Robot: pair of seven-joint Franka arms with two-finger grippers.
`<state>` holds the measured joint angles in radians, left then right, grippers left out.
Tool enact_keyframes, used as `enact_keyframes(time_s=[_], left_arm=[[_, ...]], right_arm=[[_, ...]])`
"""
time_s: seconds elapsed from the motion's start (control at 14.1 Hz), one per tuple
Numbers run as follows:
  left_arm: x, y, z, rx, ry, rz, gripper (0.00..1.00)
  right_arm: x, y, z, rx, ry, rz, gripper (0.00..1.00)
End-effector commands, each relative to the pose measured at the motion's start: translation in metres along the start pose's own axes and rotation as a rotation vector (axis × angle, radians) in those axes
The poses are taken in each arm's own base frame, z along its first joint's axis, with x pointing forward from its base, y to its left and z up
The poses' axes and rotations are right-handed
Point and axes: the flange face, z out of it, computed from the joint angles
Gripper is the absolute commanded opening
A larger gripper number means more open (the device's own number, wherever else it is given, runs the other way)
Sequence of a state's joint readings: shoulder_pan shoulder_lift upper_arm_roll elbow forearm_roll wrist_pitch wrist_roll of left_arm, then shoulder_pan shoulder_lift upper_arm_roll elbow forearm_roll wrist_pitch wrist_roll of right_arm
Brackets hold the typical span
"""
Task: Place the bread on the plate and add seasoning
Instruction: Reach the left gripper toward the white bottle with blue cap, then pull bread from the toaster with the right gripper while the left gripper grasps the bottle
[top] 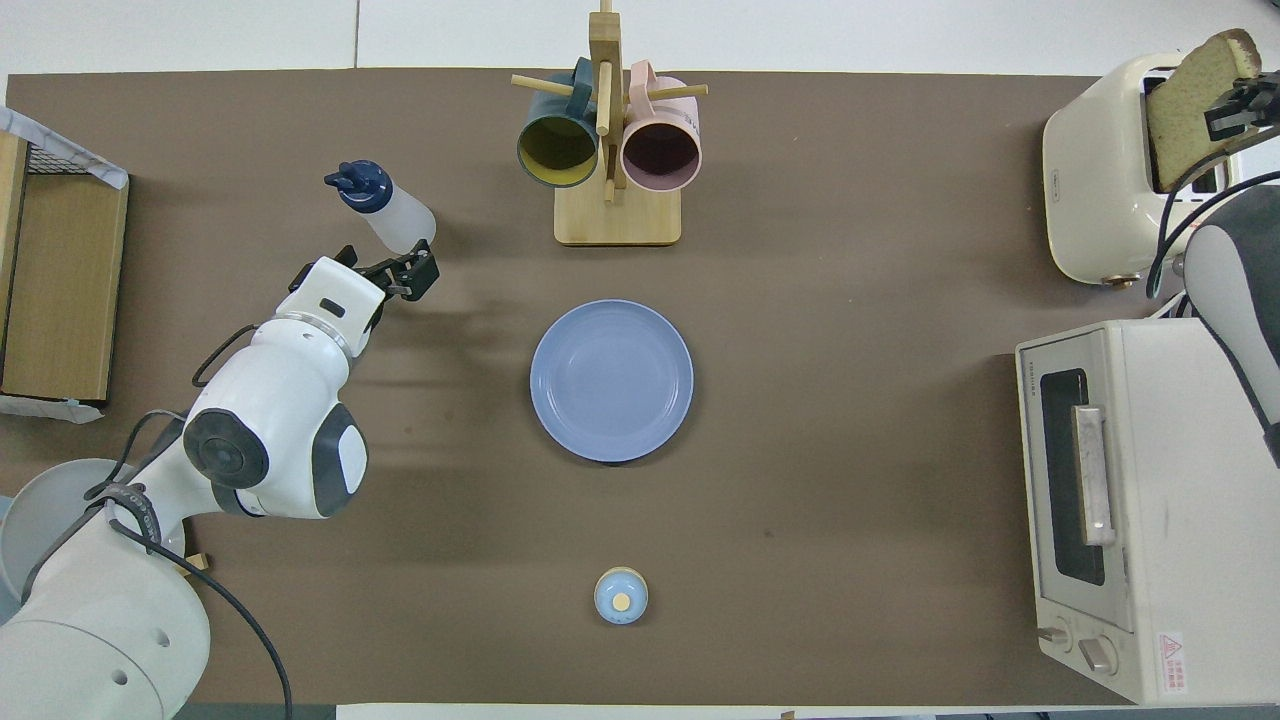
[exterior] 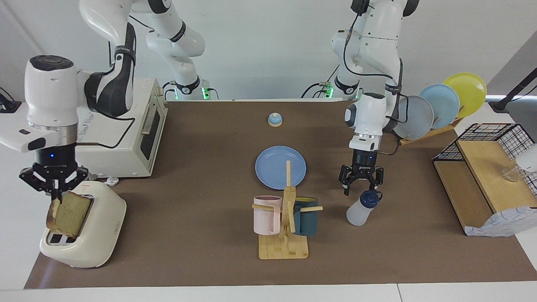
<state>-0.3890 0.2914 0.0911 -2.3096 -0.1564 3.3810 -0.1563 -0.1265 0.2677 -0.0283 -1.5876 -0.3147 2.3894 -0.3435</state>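
Wooden mug rack (exterior: 284,222) between plate (exterior: 280,166) and table edge; right gripper (exterior: 56,196) clamped on bread (exterior: 72,214), left gripper (exterior: 361,187) spread beside seasoning (exterior: 363,208).

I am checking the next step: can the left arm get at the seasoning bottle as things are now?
Probably yes. The left gripper is open beside the seasoning bottle, with nothing between them. The mug rack stands to the side, clear of the way.

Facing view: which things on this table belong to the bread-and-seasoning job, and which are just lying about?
Job: bread, held by the right gripper over the toaster; plate; seasoning bottle, beside the open left gripper.

Lying about: bell, mug rack, oven, racked plates, wire shelf.
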Motion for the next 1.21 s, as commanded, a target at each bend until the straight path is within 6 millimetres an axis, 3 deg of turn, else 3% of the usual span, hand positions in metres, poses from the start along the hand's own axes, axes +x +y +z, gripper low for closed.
enact_keyframes(time_s=[0.0, 0.14, 0.28, 0.64, 0.78, 1.07, 1.14], left_arm=[[0.011, 0.008, 0.008, 0.009, 0.001, -0.003, 1.0], [0.021, 0.009, 0.011, 0.021, -0.009, 0.006, 1.0], [0.018, 0.014, 0.019, 0.041, -0.008, 0.036, 1.0], [0.022, 0.013, 0.027, 0.078, 0.01, 0.046, 1.0], [0.025, 0.014, 0.031, 0.082, 0.016, 0.042, 1.0], [0.028, 0.015, 0.037, 0.085, 0.025, 0.032, 1.0], [0.027, 0.015, 0.038, 0.087, 0.023, 0.035, 1.0]], right_arm=[[0.026, -0.02, -0.058, 0.004, -0.004, -0.059, 0.0], [0.039, -0.047, -0.091, 0.025, 0.0, -0.087, 0.0], [0.048, -0.081, -0.121, 0.066, -0.026, -0.072, 0.0], [0.063, -0.174, -0.159, 0.172, -0.074, 0.05, 0.0], [0.06, -0.208, -0.168, 0.273, -0.118, 0.164, 0.0], [0.04, -0.245, -0.156, 0.522, -0.202, 0.304, 0.0], [0.04, -0.268, -0.164, 0.555, -0.203, 0.306, 0.0]])
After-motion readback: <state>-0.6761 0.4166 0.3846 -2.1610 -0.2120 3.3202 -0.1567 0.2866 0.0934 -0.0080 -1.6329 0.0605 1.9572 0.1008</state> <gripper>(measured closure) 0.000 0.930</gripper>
